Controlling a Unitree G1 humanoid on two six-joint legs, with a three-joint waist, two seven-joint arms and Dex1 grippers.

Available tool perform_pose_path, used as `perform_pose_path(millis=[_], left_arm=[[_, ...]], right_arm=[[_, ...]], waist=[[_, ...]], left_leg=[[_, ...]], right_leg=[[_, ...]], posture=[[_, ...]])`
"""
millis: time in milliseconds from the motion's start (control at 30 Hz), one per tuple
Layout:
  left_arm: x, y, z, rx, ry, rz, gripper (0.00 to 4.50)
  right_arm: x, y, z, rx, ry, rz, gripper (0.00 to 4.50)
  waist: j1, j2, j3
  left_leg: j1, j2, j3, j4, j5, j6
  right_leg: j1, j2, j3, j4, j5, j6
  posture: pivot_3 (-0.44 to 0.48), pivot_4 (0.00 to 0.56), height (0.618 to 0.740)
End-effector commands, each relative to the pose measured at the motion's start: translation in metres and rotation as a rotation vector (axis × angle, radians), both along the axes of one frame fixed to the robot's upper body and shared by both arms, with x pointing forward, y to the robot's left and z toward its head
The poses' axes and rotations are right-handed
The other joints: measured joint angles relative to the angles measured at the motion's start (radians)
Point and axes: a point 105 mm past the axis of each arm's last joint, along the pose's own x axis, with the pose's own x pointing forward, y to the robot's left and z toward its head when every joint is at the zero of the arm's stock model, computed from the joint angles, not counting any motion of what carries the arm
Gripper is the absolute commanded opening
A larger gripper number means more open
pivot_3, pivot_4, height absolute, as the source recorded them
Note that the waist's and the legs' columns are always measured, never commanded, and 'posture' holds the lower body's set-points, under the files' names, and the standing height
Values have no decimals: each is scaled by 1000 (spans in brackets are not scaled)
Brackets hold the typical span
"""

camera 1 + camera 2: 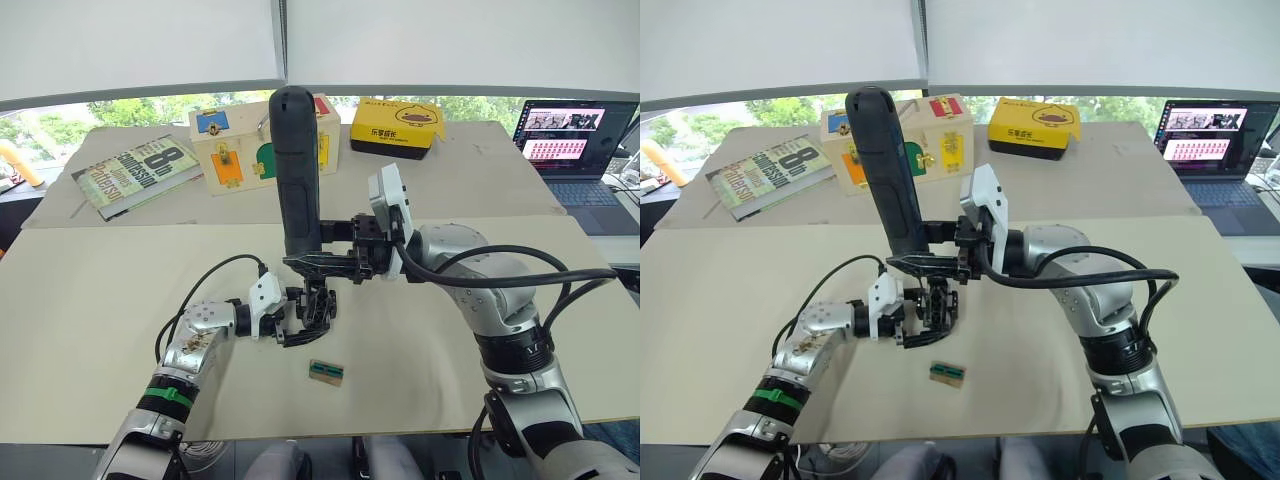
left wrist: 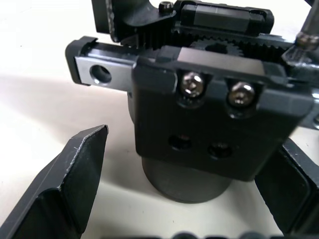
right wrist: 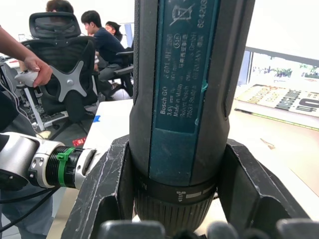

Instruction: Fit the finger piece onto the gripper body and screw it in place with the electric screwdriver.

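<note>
The electric screwdriver (image 1: 297,170) stands upright with its bit end down, and my right gripper (image 1: 306,262) is shut on its lower barrel (image 3: 184,99). Right below it the gripper body (image 1: 318,303) rests on the table. In the left wrist view the gripper body (image 2: 214,139) shows a dark block with two screws and two empty holes on its silver rail. I cannot tell the finger piece apart from that block. My left gripper (image 1: 303,320) is open, with its fingers (image 2: 75,184) on either side of the body and a strip of table showing on one side.
A small green-and-tan block (image 1: 326,371) lies on the table (image 1: 100,330) just in front of the grippers. At the back are a book (image 1: 135,172), a wooden box (image 1: 240,150), a yellow box (image 1: 398,127) and a laptop (image 1: 575,140). Seated people show in the right wrist view.
</note>
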Motion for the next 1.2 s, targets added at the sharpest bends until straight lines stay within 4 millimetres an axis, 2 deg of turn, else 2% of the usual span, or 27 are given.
perform_pose_path(millis=[33, 300, 667, 700, 733, 767, 833, 1200], left_arm=[[-1, -6, -2, 17, -16, -34, 4500], [-7, -5, -2, 0, 5, -108, 4500], [-3, 1, -10, 49, 16, -93, 4500], [-3, 1, -12, 53, 19, -89, 3960], [-3, 1, -12, 54, 21, -87, 3766], [-3, 1, -13, 54, 24, -85, 3368], [-4, 0, -14, 53, 28, -86, 2381], [-6, -1, -18, 65, 38, -88, 2332]], right_arm=[[-8, 0, 16, 31, -76, 26, 1912], [-9, 1, 15, 29, -71, 30, 1912], [-10, 1, 15, 27, -70, 28, 1912], [-10, 1, 14, 27, -70, 27, 1912], [-11, 1, 14, 27, -70, 27, 1912], [-11, 1, 14, 26, -69, 26, 1912], [-11, 1, 13, 26, -68, 25, 1912], [-11, 3, 5, 10, -55, 8, 1912]], waist=[[1, 0, 0], [1, 0, 0], [1, 0, 0], [1, 0, 0], [1, 0, 0], [1, 0, 0], [0, 0, 0], [2, 0, -1]], left_leg=[[0, 0, 0, 0, 0, 0], [0, 0, 0, 1, 0, 0], [0, 0, 0, 1, 0, 0], [0, 0, 0, 1, 0, 0], [0, 0, 0, 1, 0, 0], [0, 0, 0, 1, 0, 0], [0, 0, 0, 1, 0, 0], [0, 0, 0, 1, 0, 0]], right_leg=[[0, 0, 0, 0, 0, 0], [0, 0, 0, 0, 0, 0], [0, 0, 0, 0, 0, 0], [0, 0, 0, 0, 0, 0], [0, 0, 0, 0, 0, 0], [0, 0, 0, 0, 0, 0], [0, 0, 0, 1, 0, 0], [1, 0, 0, 1, 0, 0]], posture=[[0, 150, 740], [0, 150, 740], [0, 150, 740], [0, 150, 740], [0, 150, 740], [0, 150, 740], [0, 150, 740], [0, 150, 740]])
